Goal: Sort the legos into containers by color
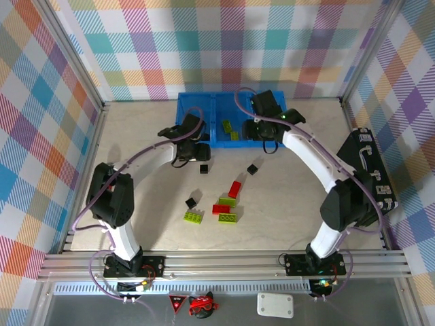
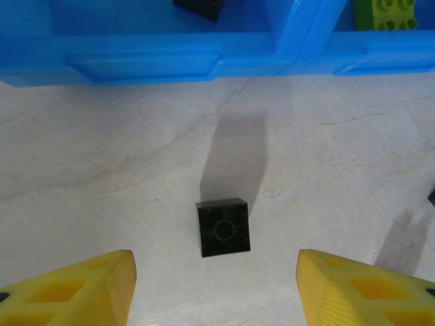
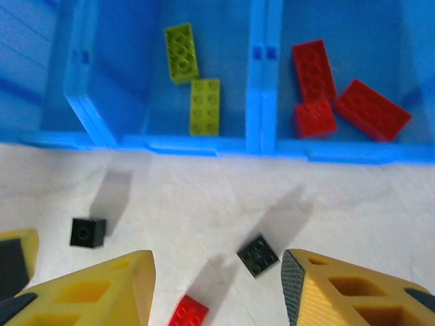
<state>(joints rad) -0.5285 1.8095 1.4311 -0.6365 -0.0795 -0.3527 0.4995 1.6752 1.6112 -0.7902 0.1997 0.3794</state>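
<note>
legos (image 1: 228, 218) partly sorted: greens in the middle compartment (image 3: 231, 41) of the blue bin (image 2: 170, 58), reds (image 3: 314, 68) in the right one, a single black one (image 2: 198, 5) in the left; others loose on the table (image 2: 102, 156). left gripper (image 2: 216, 266) released and empty, low over the table, yellow fingers (image 2: 81, 285) spread either side of a loose black brick (image 2: 223, 236) and touching nothing. right gripper (image 3: 217, 272) likewise spread and empty, high over the bin's right compartment. likely step: picking up that black brick. best done by dropping straight down, keeping the brick centred, closing on two flat sides rather than corners, then lifting well above the bin's front wall before carrying to the left compartment. worth minding the right arm, close by.
</note>
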